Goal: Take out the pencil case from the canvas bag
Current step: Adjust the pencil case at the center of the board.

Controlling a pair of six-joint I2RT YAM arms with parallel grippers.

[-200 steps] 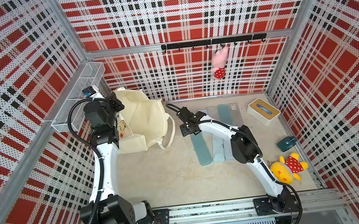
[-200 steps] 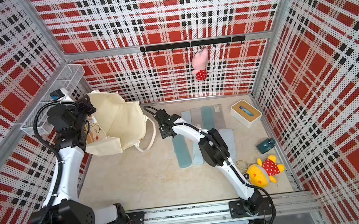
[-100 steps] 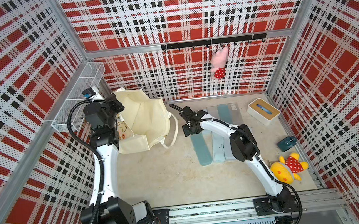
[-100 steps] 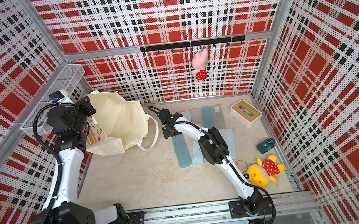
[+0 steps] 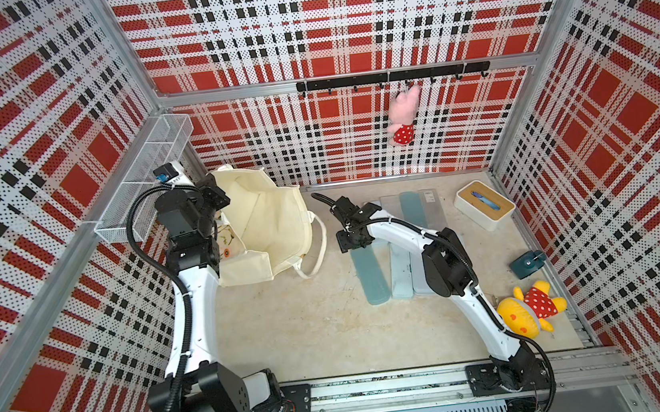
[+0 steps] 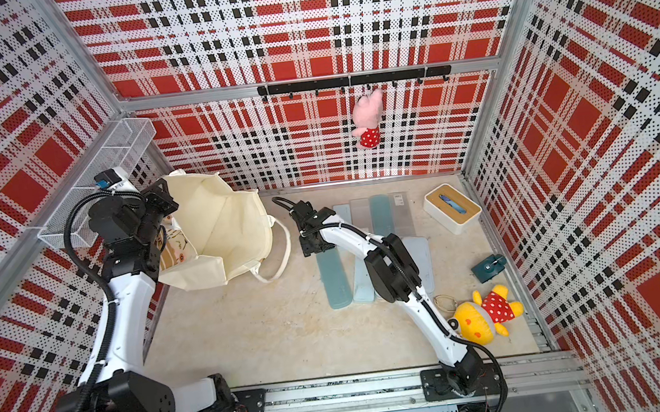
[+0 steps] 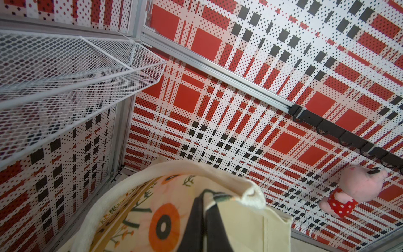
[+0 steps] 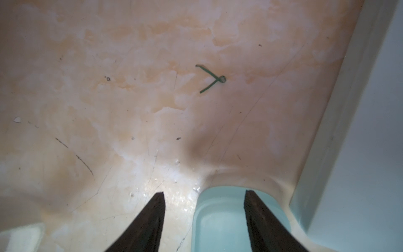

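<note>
Tabletop [image 5: 312,330] of mottled beige nearest the camera, bare in front, with a yellow plush toy [image 5: 527,311] in a red spotted dress at the near right edge. Next in, slim teal oblong pencil case [image 5: 371,278] flat on that surface, wholly outside the bag and apart from it, just beside paler cases [image 5: 400,275] of the same shape. Above its far end, right gripper [image 8: 204,192] with jaws spread and pinching nothing: in the right wrist view, one dark finger over the case's rounded end, its partner over bare table.

Farther back and to the left, tall cream canvas bag [image 5: 275,221] propped half upright, mouth gaping toward the camera, white looped handle [image 5: 320,241] trailing on the table; no case visible inside from either top view. At the rim on the bag's left side, left gripper [image 7: 206,196] pressed together on a fold of the flower-printed canvas, holding the mouth open.

Beyond, white box with wooden lid [image 5: 482,203] at the right, wire-mesh basket [image 5: 146,180] on the left wall, pink plush toy [image 5: 402,118] hanging from a black hook rail [image 5: 390,76] on the plaid back wall.

Judged from this: removal seemingly done; probably left to do, only letting go of the bag and drawing both arms back.
</note>
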